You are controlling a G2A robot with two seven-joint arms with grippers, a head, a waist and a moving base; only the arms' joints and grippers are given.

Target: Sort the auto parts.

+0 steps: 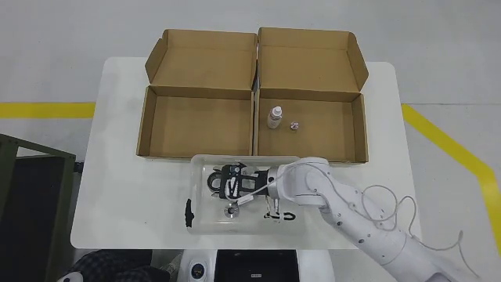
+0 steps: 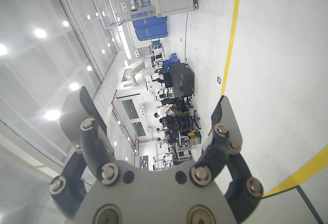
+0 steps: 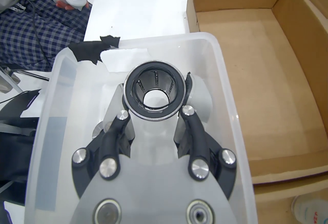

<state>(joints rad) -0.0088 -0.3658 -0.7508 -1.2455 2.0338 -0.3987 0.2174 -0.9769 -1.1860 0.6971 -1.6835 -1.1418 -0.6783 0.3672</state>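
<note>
My right gripper is shut on a steel cylindrical bearing with a black end ring, holding it by its sides inside the clear plastic bin. From above, the same gripper sits in the left half of the bin, its arm coming in from the front right. A round metal part lies in the bin just in front of the gripper, half hidden under a finger in the right wrist view. My left gripper is open and holds nothing, with only the room behind it.
Two open cardboard boxes stand behind the bin. The left box is bare inside. The right box holds a small white bottle and a tiny part. A black scrap hangs on the bin's left rim.
</note>
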